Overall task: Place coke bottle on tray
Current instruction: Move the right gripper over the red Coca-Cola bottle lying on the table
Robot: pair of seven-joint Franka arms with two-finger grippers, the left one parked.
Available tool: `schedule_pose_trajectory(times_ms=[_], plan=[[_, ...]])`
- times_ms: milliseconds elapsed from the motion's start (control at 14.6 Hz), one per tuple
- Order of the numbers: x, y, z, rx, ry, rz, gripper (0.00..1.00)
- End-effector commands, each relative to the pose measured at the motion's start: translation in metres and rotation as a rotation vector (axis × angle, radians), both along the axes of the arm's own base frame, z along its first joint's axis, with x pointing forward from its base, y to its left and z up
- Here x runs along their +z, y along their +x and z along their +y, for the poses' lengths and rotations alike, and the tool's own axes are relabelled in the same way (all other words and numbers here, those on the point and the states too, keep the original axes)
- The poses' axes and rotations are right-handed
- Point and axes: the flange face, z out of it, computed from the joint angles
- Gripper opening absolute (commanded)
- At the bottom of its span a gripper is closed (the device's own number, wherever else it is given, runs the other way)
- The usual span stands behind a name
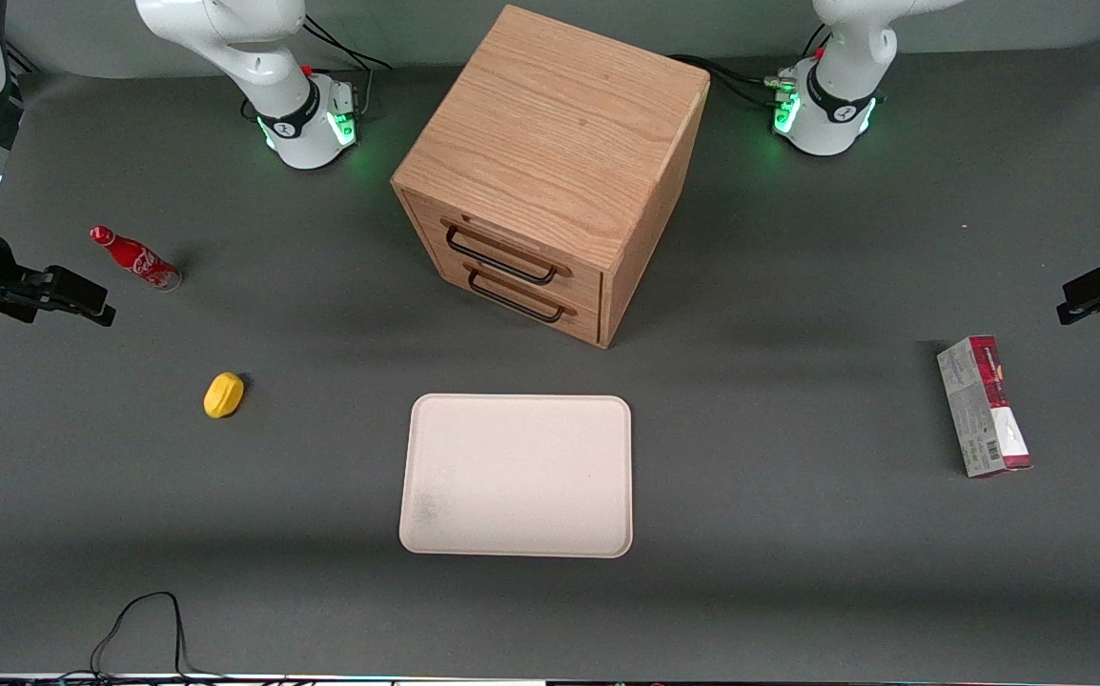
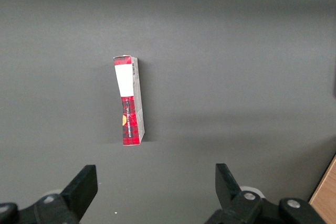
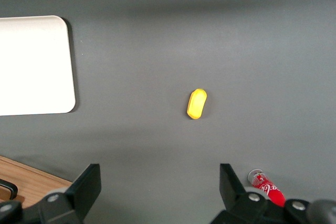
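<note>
Gripper [image 3: 156,184] first: it hangs above the table at the working arm's end, fingers spread wide with nothing between them. Up front, that same gripper [image 1: 83,297] sits out at nine o'clock from the wooden drawer cabinet [image 1: 550,171].

And the coke bottle [image 1: 134,258]? Standing upright on the grey table [image 1: 798,572], cap end pointing up, clear base down. It stands close to the gripper, at roughly one o'clock from it, not touching. The wrist camera catches only the base end of the bottle [image 3: 265,184], just beside one finger [image 3: 231,187].

Tray [image 1: 516,474] sits bare in front of the cabinet, at about four o'clock from the bottle and well apart from it. A yellow lemon-shaped piece [image 1: 223,394] lies between them, nearer the bottle.

By my reading, this is the very opening: approach not yet made, nothing grasped. Next move calls for shifting over the bottle, setting the fingers either side of its slim body, then coming down. An upright bottle may tip over if nudged.
</note>
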Motion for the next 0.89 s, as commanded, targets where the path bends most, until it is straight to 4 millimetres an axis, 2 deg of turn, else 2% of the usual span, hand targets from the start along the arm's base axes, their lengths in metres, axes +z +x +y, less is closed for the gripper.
schedule_pose_trajectory(times_ms=[0, 206, 343, 412, 480, 824], plan=[[0.001, 0.0, 0.002, -0.028, 0.004, 0.003, 1.0], [0.0, -0.004, 0.002, -0.031, 0.022, 0.018, 1.0], [-0.014, -0.028, -0.011, -0.054, 0.016, 0.099, 1.0], [-0.025, -0.044, -0.038, -0.087, 0.024, 0.123, 1.0], [-0.035, -0.061, -0.052, -0.085, 0.032, 0.128, 1.0], [-0.122, -0.137, -0.101, 0.045, 0.04, 0.088, 1.0]])
